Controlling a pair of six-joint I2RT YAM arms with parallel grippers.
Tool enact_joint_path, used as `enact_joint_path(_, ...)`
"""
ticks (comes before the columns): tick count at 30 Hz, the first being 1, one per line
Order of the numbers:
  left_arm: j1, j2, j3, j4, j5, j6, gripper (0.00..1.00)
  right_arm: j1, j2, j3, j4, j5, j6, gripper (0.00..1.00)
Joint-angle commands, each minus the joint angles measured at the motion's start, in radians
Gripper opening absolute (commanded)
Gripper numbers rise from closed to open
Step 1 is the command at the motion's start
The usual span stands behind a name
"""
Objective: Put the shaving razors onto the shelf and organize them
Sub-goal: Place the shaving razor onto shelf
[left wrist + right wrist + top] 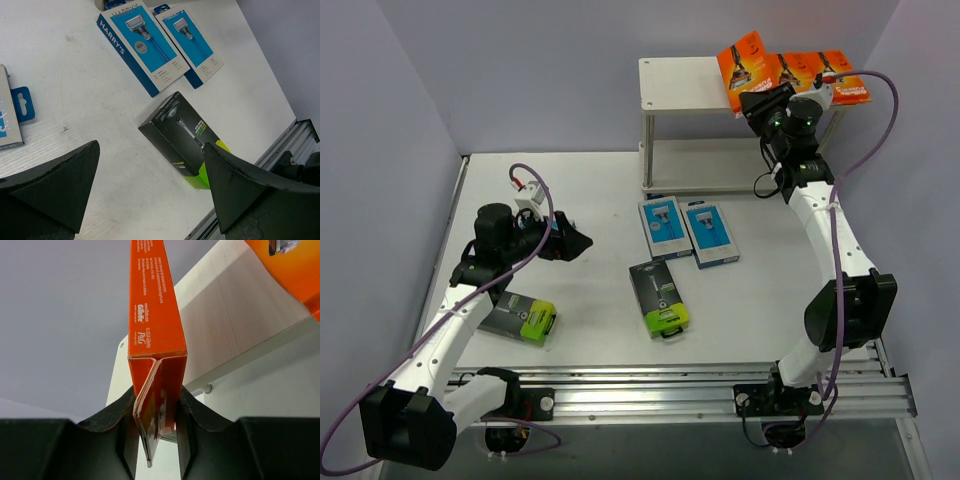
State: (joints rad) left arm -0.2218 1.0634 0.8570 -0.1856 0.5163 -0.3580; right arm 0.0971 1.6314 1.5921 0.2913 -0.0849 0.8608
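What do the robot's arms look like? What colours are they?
Both the left arm and the right arm have white tube-shaped links with chunky black joints. A thin purple cable loops along each one. The jaws are black, wedge-shaped and matte. Two small green lights glow near the right wrist.

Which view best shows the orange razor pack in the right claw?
Right wrist view: the flat orange razor pack stands edge-on, pinched in the right claw. Top external shows its face over the beige shelf; left wrist misses it.
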Motion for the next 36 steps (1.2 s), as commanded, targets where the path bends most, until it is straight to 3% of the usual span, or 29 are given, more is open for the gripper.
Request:
enact_joint_path(1,-0.007,-0.017,0.017,0.002,-0.01,0.011,0.94,-0.016,0.01,0.057,0.066,-0.033,0.027,0.0)
enact_joint_path(15,-0.008,0.01,0.02,0.003,0.008,0.007,0.94,-0.06,0.07,0.058,0.109,-0.069,0.076,0.04)
enact_joint_path(18,-0.008,0.015,0.022,0.0,0.01,0.007,0.94,-0.063,0.079,0.065,0.111,-0.073,0.084,0.18)
enact_joint_path(19,-0.01,0.015,0.024,0.001,0.011,0.007,0.94,-0.065,0.082,0.066,0.111,-0.075,0.089,0.3)
enact_joint_path(22,-0.008,0.02,0.025,-0.002,0.014,0.007,0.94,-0.066,0.081,0.071,0.108,-0.085,0.09,0.43)
enact_joint_path(36,-0.008,0.033,0.028,-0.005,0.031,0.005,0.94,-0.076,0.058,0.08,0.039,-0.101,0.07,0.64)
